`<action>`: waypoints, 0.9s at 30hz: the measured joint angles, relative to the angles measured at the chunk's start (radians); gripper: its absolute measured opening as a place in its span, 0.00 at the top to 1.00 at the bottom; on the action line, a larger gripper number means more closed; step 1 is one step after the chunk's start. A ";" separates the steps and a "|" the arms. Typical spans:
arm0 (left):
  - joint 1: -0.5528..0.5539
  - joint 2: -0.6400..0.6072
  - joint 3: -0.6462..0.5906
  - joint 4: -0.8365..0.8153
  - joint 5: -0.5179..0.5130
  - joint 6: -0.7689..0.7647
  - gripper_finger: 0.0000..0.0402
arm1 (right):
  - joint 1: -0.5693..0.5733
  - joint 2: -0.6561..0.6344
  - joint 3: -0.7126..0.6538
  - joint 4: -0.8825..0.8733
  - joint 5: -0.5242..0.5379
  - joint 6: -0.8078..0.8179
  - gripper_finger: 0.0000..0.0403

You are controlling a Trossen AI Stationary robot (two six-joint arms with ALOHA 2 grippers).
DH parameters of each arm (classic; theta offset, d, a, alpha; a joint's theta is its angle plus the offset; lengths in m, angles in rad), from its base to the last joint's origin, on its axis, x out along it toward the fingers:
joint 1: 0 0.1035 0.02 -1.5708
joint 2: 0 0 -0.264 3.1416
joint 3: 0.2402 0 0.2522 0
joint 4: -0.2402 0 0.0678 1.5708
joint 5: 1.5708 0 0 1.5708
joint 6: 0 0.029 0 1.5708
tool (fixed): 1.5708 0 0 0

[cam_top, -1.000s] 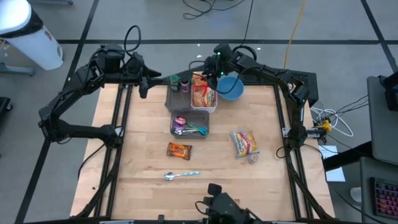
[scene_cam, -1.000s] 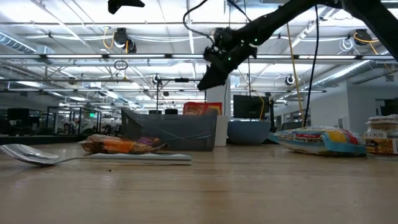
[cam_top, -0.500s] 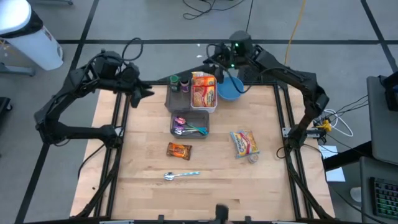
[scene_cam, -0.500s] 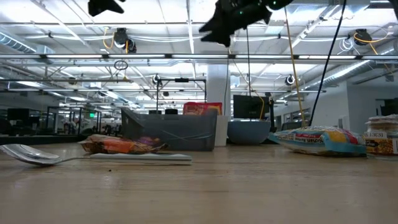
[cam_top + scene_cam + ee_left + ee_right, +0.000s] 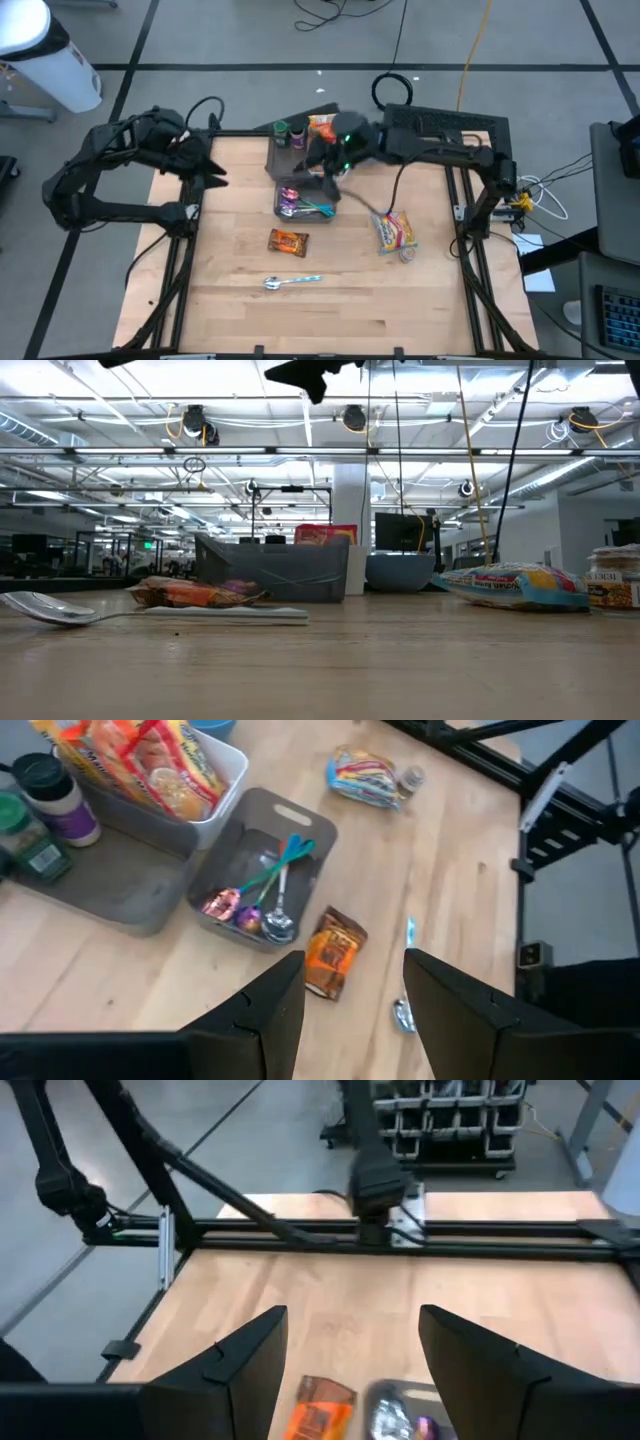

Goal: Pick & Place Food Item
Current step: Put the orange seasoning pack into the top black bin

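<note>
An orange food packet (image 5: 288, 242) lies flat on the wooden table, left of centre; it also shows in the left wrist view (image 5: 333, 952) and the right wrist view (image 5: 320, 1415). A colourful packet (image 5: 393, 230) lies flat toward the right. My right gripper (image 5: 322, 168) hangs high over the grey bins, open and empty (image 5: 350, 1355). My left gripper (image 5: 215, 172) hovers at the table's left side, open and empty (image 5: 350, 995), facing the packets.
A grey bin with cutlery (image 5: 305, 200) stands mid-table. Behind it are a tray with bottles (image 5: 288, 132) and a white bin of food packets (image 5: 150, 760). A spoon (image 5: 292, 282) lies near the front. A blue bowl (image 5: 400, 572) stands far back.
My right gripper has risen from beside the white bin and blue bowl at the far edge and swung toward the table's near-left, over the bins. My left gripper has drawn back toward the left and near edges and tipped further down.
</note>
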 joint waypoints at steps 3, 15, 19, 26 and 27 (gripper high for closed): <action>-0.066 -0.035 -0.008 -0.003 -0.039 -0.048 0.55 | 0.060 0.024 0.000 0.002 0.024 0.031 0.44; -0.337 -0.262 -0.425 0.336 -0.089 -0.388 0.55 | 0.205 0.100 0.000 0.016 0.037 0.168 0.46; -0.438 -0.285 -0.592 0.568 -0.098 -0.471 0.55 | 0.234 0.101 0.000 -0.027 0.090 0.198 0.46; -0.583 -0.237 -0.801 0.873 -0.196 -0.553 0.55 | 0.250 0.099 -0.108 0.028 0.150 0.408 0.48; -0.596 -0.230 -0.822 0.906 -0.210 -0.559 0.55 | 0.250 0.092 -0.151 0.068 0.151 0.463 0.48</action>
